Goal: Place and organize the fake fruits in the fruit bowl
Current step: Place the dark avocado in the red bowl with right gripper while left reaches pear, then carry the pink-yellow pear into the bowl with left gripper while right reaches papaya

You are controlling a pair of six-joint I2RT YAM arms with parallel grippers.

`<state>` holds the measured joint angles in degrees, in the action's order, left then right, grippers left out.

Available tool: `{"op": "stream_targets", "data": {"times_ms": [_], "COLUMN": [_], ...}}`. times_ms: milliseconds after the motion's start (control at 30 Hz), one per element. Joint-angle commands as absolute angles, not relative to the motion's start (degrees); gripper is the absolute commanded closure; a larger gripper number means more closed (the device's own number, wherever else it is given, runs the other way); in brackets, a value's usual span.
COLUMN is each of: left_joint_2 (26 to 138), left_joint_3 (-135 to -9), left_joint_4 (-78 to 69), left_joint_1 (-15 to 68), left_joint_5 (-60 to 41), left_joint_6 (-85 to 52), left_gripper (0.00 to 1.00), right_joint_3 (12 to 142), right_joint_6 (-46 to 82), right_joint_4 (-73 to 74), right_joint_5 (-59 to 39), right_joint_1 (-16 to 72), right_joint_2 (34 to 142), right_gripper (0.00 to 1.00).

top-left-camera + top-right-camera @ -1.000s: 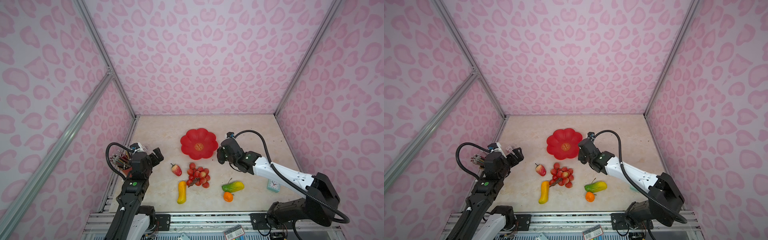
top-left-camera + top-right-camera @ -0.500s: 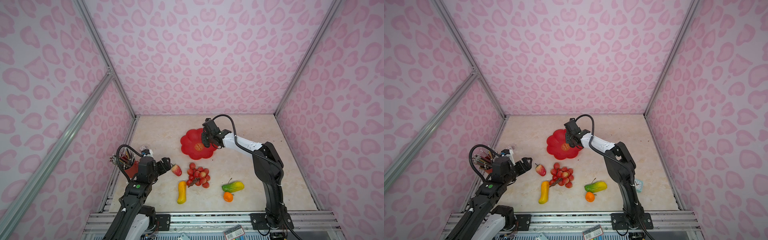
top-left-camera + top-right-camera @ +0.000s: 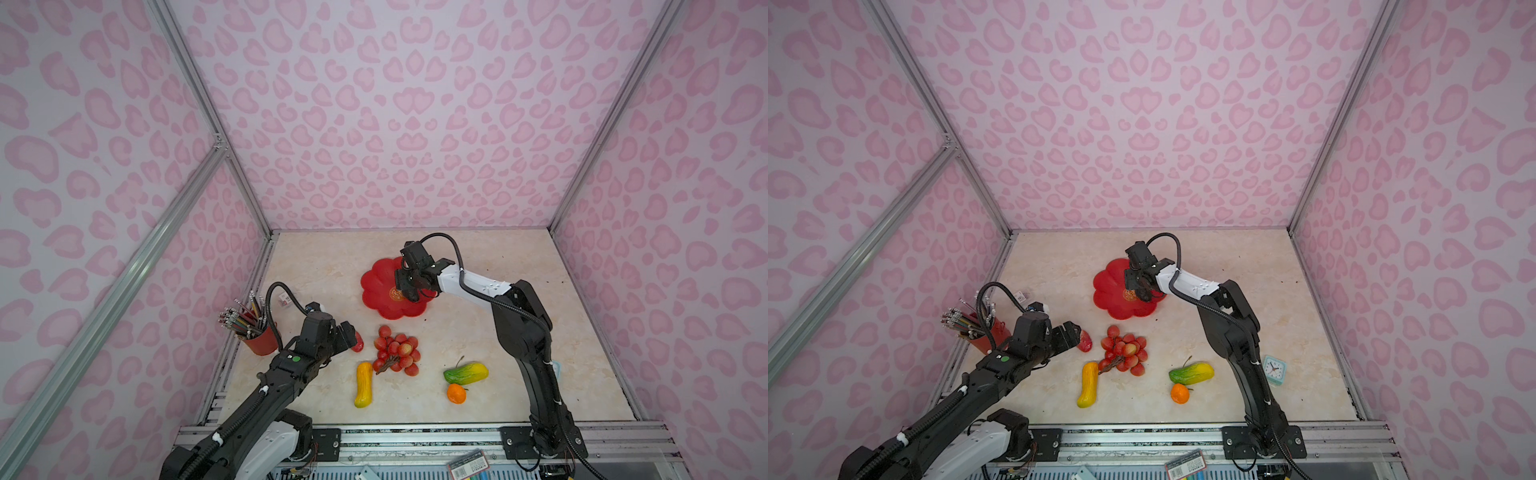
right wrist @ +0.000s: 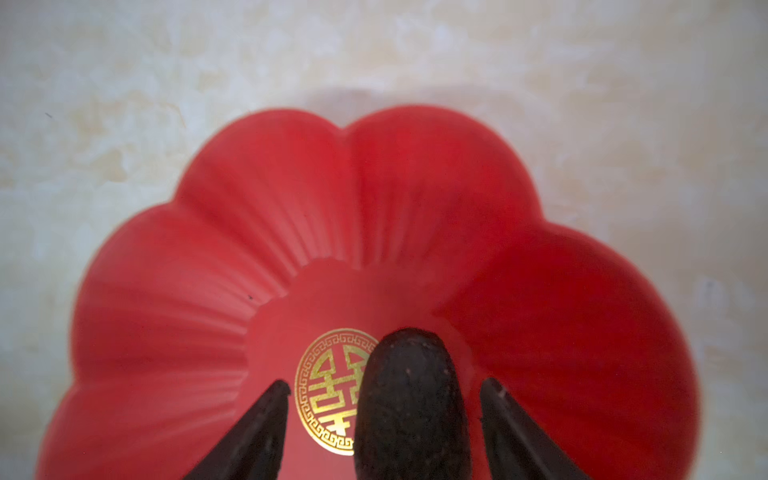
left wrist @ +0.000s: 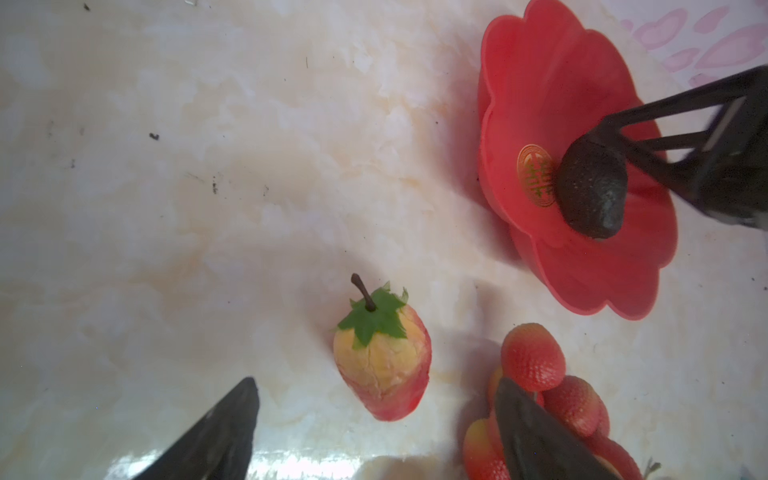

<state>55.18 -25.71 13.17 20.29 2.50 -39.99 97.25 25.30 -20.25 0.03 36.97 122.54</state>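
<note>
The red scalloped fruit bowl (image 3: pixel 374 286) stands mid-table, and the dark avocado (image 4: pixel 409 399) lies in it beside the gold emblem (image 4: pixel 332 390). My right gripper (image 4: pixel 386 384) hangs open over the bowl, with a gap between each finger and the avocado. My left gripper (image 5: pixel 374 382) is open low over the table. The tip of the red-pink strawberry (image 5: pixel 382 357) sits between its fingertips, untouched. The lychee bunch (image 3: pixel 397 349), the long yellow fruit (image 3: pixel 363 384), the green-yellow papaya (image 3: pixel 465 372) and the small orange (image 3: pixel 456 393) lie on the table in both top views.
A red bucket of pencils (image 3: pixel 259 338) stands by the left wall, close behind my left arm. A teal alarm clock (image 3: pixel 1275 368) sits at the right behind my right arm's base link. Pink walls close the table on three sides.
My right arm swung left over the bowl and its jaws opened, leaving the avocado in the bowl. My left gripper moved right and down to the strawberry.
</note>
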Motion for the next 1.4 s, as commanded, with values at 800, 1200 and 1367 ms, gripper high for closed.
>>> {"op": "stream_targets", "data": {"times_ms": [800,1200,1367], "left_joint_2": [71.99,100.98,109.18], "left_joint_3": [-43.67,-66.61,-72.66], "left_joint_4": [9.16,9.10,9.79], "left_joint_1": [24.44,26.86,28.03], "left_joint_5": [2.82,-4.62,-4.95], "left_joint_6": [-30.82,-25.84,-26.32], "left_gripper": [0.55,0.56,0.55], "right_joint_3": [54.69,39.73,32.78], "right_joint_6": [34.33,45.36,52.17], "right_joint_4": [-16.71,-27.85,-30.05], "right_joint_5": [10.96,7.38,4.96], "right_joint_1": [31.08,30.93,32.56], "right_joint_2": [73.77,58.77,54.17], "right_gripper": [0.06,0.10,0.14]}}
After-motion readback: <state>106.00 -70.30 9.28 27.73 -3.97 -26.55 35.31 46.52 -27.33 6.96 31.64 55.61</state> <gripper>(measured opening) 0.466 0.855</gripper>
